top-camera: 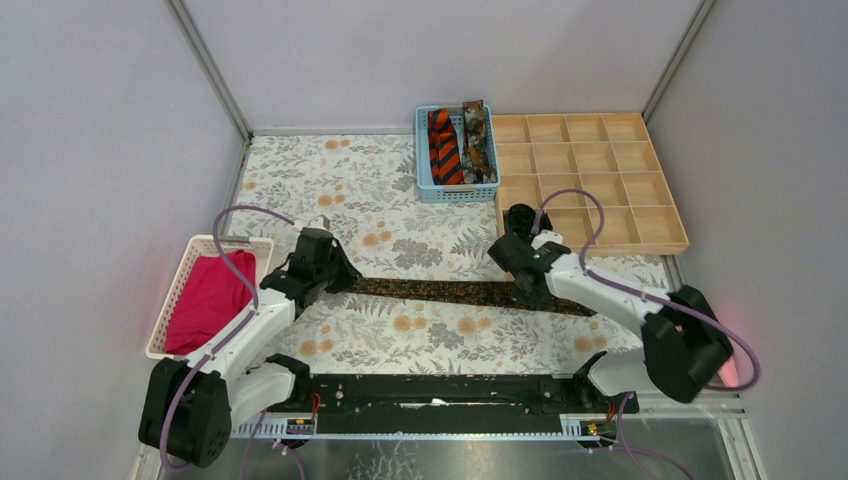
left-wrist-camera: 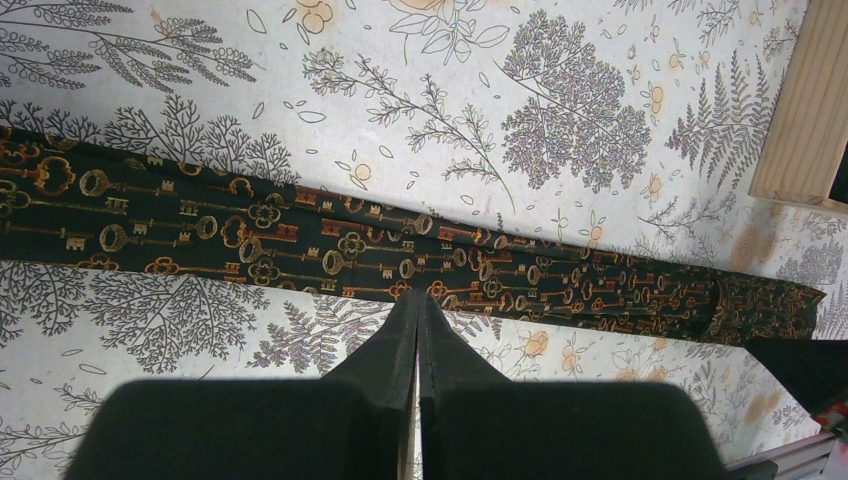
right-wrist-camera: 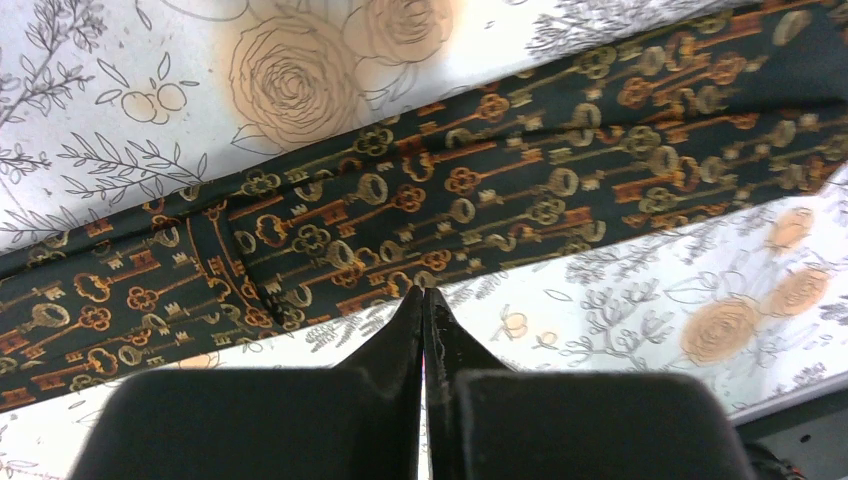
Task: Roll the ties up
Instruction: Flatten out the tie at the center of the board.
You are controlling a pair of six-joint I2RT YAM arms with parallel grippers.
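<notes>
Top view: a table (top-camera: 380,200) covered in a floral print carries, at its far right, a wooden compartment tray (top-camera: 600,205). At its left edge stands a white basket (top-camera: 172,290) holding a magenta cloth (top-camera: 205,300). A blue basket (top-camera: 455,195) sits at the far centre, touching the tray's left side. It holds two ties: an orange-and-black striped tie (top-camera: 444,148) on the left and a brown mottled tie (top-camera: 477,140) on the right.

A key-patterned tie (top-camera: 450,292) lies flat and unrolled across the middle of the table, running left to right between the two arms. Its ground is dark, with gold and orange keys.

Left wrist view: the left gripper (left-wrist-camera: 417,300) has its fingers pressed together, tips at the near edge of the key-patterned tie (left-wrist-camera: 350,250). Whether fabric is pinched between them cannot be told. A corner of the wooden tray (left-wrist-camera: 800,100) shows at upper right.

Right wrist view: the right gripper (right-wrist-camera: 424,295) is likewise closed, finger against finger, tips at the near edge of the tie (right-wrist-camera: 450,200). A crosswise fold shows in the fabric just left of the tips. Contact with the fabric cannot be told.
</notes>
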